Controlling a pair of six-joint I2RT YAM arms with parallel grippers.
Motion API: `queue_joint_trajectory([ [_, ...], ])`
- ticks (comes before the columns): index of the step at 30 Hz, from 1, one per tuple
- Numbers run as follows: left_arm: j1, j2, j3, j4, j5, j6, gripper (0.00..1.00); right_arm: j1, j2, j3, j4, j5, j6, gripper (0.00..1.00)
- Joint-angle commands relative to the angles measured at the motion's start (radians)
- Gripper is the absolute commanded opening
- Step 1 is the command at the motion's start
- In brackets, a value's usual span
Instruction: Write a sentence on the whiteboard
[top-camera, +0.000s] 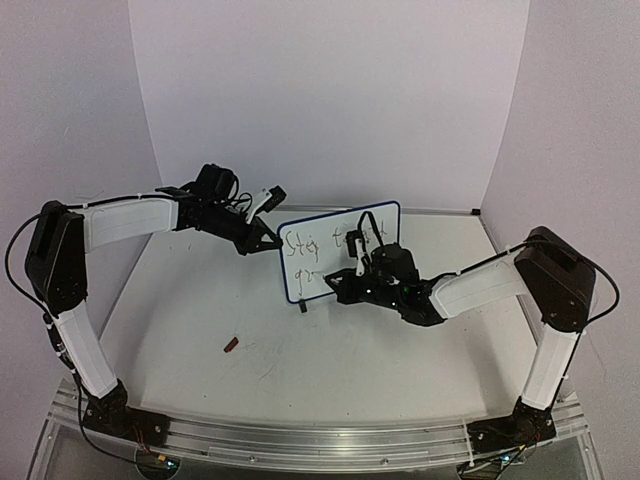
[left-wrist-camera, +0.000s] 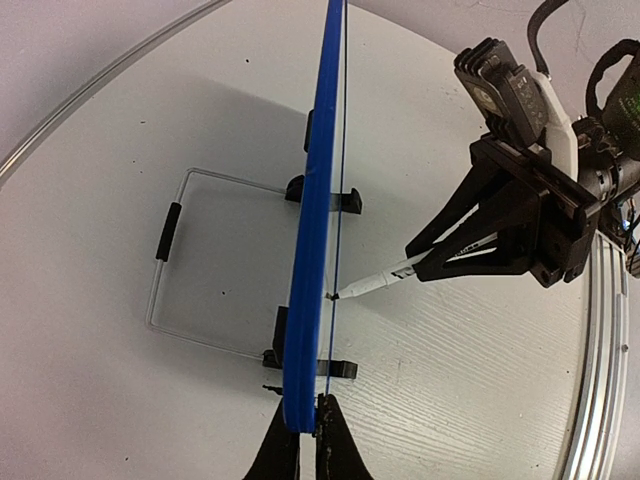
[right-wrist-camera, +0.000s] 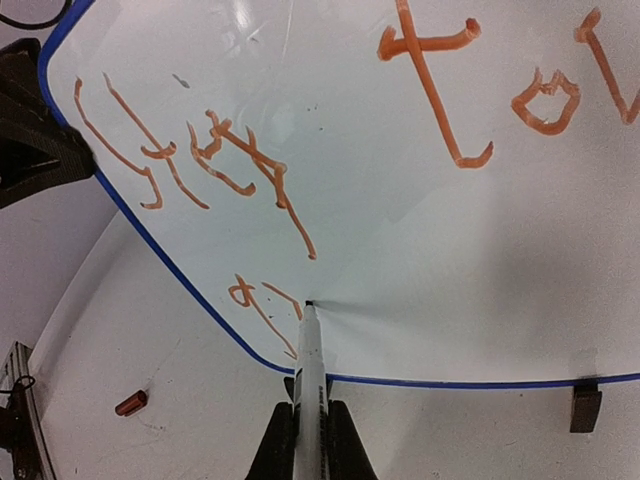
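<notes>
soft even brightness, faint glare on whiteboard (right-wrist-camera: 400, 230)

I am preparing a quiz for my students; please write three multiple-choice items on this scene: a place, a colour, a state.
1. Where is the small red cap? A) on the table, in front of the whiteboard B) on top of the whiteboard C) behind the whiteboard
2. What colour is the frame of the whiteboard? A) green B) blue C) yellow
3. What about the marker? A) it lies on the table B) it is held far from the whiteboard C) the right gripper holds it, tip on the whiteboard
Key: 1 A, the top view shows it there; 2 B, both wrist views show a blue edge; 3 C, the tip meets the white surface.
</notes>
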Motion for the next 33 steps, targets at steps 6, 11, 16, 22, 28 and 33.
queue_joint_trajectory([
  [6,-0.005,0.038,0.005,-0.101,-0.058,0.036,0.00,-0.003,-0.033,-0.021,0.042,0.097,0.029,0.00],
  [11,-0.004,0.037,0.006,-0.101,-0.058,0.035,0.00,-0.004,-0.035,-0.020,0.043,0.096,0.027,0.00],
  [16,-0.004,0.036,0.005,-0.101,-0.059,0.035,0.00,-0.003,-0.055,-0.032,0.058,0.058,0.012,0.00],
  [22,-0.004,0.035,0.004,-0.101,-0.062,0.036,0.00,-0.004,-0.127,-0.085,0.080,0.019,0.003,0.00],
  [28,-0.004,0.036,0.004,-0.101,-0.060,0.035,0.00,-0.003,-0.171,-0.127,0.073,0.027,0.005,0.00],
  [33,-0.004,0.036,0.004,-0.103,-0.062,0.036,0.00,-0.004,-0.176,-0.128,0.060,0.004,-0.009,0.00],
])
